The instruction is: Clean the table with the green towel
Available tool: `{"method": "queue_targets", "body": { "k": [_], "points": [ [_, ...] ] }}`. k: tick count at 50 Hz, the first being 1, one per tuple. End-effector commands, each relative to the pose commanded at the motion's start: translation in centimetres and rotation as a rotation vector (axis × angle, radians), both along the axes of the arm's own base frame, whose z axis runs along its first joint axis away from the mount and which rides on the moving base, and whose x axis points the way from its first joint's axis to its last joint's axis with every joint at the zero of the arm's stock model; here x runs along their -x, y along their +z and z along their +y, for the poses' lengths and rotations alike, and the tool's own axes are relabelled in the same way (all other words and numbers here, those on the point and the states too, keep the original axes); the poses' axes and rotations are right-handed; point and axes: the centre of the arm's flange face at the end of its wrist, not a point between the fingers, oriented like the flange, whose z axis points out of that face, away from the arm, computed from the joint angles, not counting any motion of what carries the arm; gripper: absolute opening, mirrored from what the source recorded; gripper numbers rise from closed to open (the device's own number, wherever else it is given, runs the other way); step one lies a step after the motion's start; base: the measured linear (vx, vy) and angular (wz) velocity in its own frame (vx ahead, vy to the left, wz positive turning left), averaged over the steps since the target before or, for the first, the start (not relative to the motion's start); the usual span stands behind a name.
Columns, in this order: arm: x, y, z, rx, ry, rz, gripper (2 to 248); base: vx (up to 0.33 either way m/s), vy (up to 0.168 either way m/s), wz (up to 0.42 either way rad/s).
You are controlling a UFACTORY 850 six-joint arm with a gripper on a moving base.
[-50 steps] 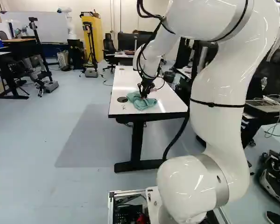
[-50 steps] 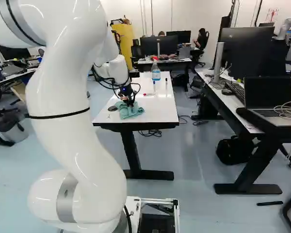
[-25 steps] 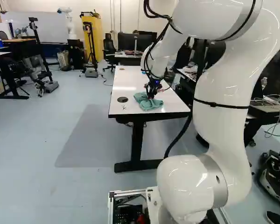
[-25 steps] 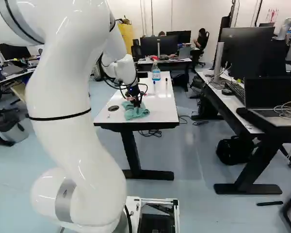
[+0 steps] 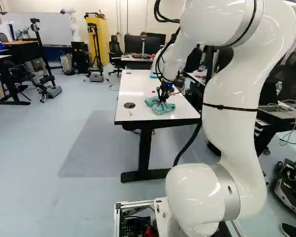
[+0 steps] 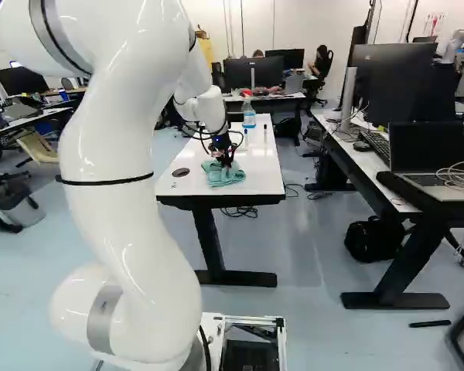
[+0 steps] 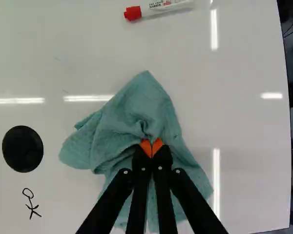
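I judge that I am in the wiping step, the cloth flat against the counter [image 5: 138,89] under my jaws. Taking it from the left: a dark round disc [image 7: 22,148] sits in the surface, with a small black stick-figure doodle [image 7: 31,204] just beside it, nearer my base. The green towel [image 7: 124,114] lies to the right of both, apart from them, towards the near end of the counter. Beyond it, on the far side from my base, rests a marker [image 7: 161,9] with a red cap, well clear of the cloth.

The doodle looks to me like the plain target, so the next move probably calls for a low, pressed sweep to the left, over it and back. I would want steady downward pressure, since a light drag might let the cloth ride up or slip out. A stroke that strays too far forward could knock the marker.

My jaws are together, clamped on a small pinch of the towel near its middle. From that pinch the cloth puckers; to the left it is folded over itself in soft layers, ahead it runs to a blunt point, and to the right a flatter flap spreads back towards my base. It is pale blue-green, with a finely textured weave.
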Motion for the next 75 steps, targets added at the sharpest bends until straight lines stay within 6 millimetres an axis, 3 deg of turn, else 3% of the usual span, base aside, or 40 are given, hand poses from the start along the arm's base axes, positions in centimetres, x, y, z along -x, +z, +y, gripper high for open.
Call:
{"method": "queue_targets", "body": {
  "k": [21, 43, 62, 75],
  "points": [
    [-3.8, -0.1, 1.2, 0.002, 0.022, -0.028, 21, 0.000, 0.000, 0.000],
    [-7.0, -0.3, 4.1, 0.002, 0.070, -0.055, 21, 0.000, 0.000, 0.000],
    [-9.0, -0.5, 7.5, 0.000, 0.118, -0.075, 21, 0.000, 0.000, 0.000],
    [-9.0, -0.5, 9.9, -0.001, 0.154, -0.077, 21, 0.000, 0.000, 0.000]
  ]
}}
